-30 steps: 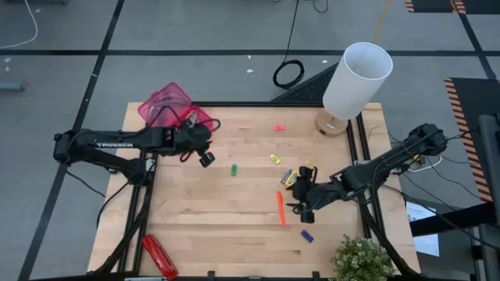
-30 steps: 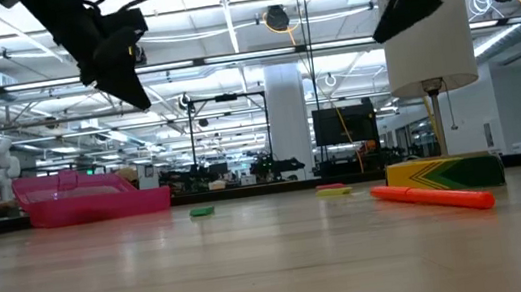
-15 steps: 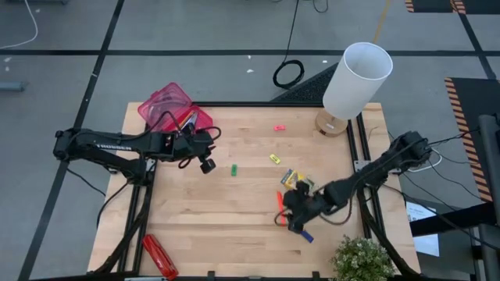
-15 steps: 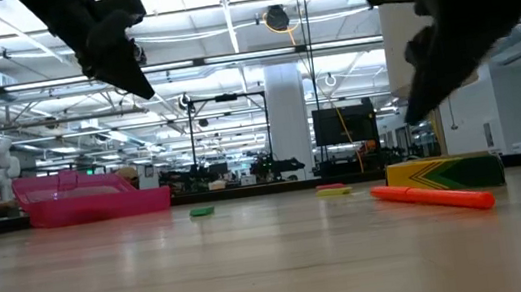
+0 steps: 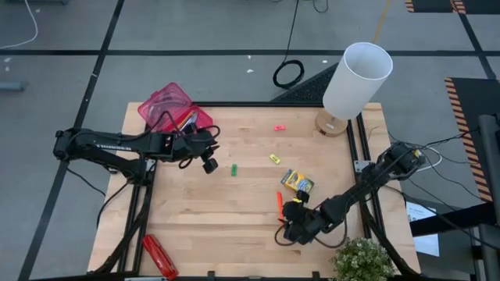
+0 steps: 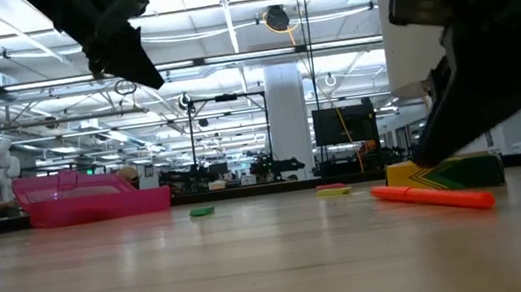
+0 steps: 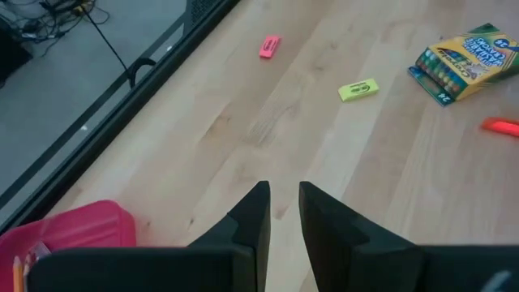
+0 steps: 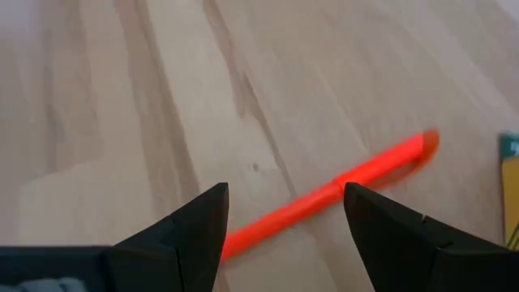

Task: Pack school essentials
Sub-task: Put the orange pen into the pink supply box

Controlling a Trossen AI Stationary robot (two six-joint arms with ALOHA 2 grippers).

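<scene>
Right pincer [image 8: 284, 215] moved nearer, fingers spread, orange marker [image 8: 324, 199] lying between them

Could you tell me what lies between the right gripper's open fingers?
In the right wrist view, the thin orange marker lies on the bare wooden table between the right gripper's open fingers.

The marker [image 5: 280, 204] lies just left of the crayon box [image 5: 297, 182] (bin [image 5: 160, 105] at the table's far-left corner).
</scene>
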